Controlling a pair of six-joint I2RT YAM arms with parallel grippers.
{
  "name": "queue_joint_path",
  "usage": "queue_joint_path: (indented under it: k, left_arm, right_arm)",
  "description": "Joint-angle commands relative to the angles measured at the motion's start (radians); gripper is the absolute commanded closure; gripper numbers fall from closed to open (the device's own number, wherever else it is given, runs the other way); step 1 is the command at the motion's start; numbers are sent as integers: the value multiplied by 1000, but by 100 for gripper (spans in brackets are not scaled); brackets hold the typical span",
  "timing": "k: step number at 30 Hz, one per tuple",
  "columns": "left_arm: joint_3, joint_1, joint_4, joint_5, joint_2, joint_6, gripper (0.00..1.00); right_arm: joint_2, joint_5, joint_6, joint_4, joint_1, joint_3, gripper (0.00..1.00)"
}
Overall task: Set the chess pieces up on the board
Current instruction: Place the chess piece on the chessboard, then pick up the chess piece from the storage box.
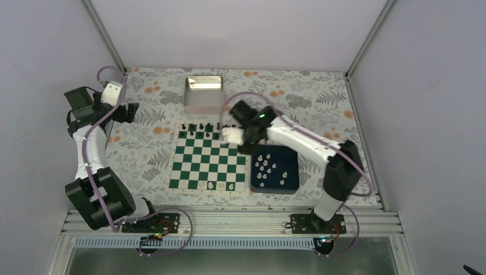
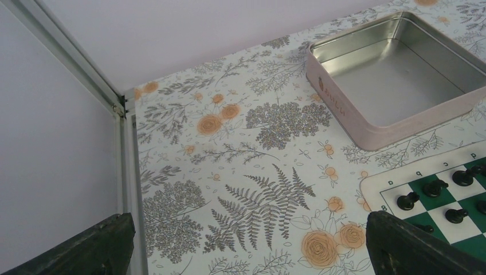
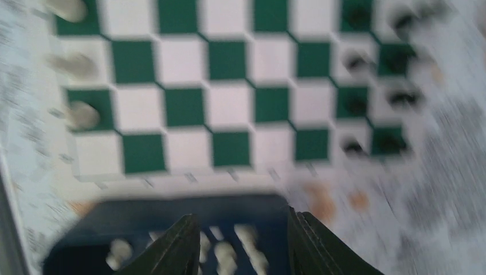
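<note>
Hovering over the far-left corner of the dark blue tray (image 1: 291, 184), the right gripper (image 3: 240, 220) is keeping its two fingers parted, and as far as the smeared wrist view allows, nothing seems to be sitting between them. Directly beneath it, most of the cream chess pieces (image 1: 268, 168) are lying loose inside that tray, scattered apart from one another and off the squares. Just beside the tray's left edge, the board (image 1: 200, 163) is lying flat on the floral table (image 1: 143, 149), and a few cream pieces are standing along its near row, toward the right-hand end. Along its far side, the black pieces (image 1: 200, 126) are standing in two short rows. Beyond them, a shiny metal tin (image 1: 203, 103) is resting with its open top facing up, near the board's far edge but not touching it. Off to the far left, well apart from the board, the left gripper (image 2: 250, 229) is hanging above the tablecloth with its fingers spread wide and gripping nothing, looking toward the tin and the board's far-left corner.
</note>
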Motion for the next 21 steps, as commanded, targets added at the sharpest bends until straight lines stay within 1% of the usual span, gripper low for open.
queue_joint_path:
  k: [1, 4, 8, 10, 13, 21]
  left_arm:
    - [-2, -3, 10, 3, -13, 17, 0]
    - [0, -4, 18, 3, -10, 14, 0]
    - [-7, -11, 33, -2, -8, 5, 0]
    - [-8, -16, 41, -4, -9, -1, 0]
    - [-9, -23, 48, -7, -7, -11, 0]
    - [-17, -38, 52, -12, -16, -20, 0]
  right_arm:
    - [-150, 59, -1, -20, -199, -126, 59]
    - [-222, 61, -24, -11, -315, -234, 58]
    - [-327, 55, -79, 53, -382, -431, 56]
    - [-360, 50, -90, 84, -388, -506, 56]
    - [-381, 31, -98, 104, -387, -565, 55]
    - [-326, 51, -78, 98, -389, -626, 52]
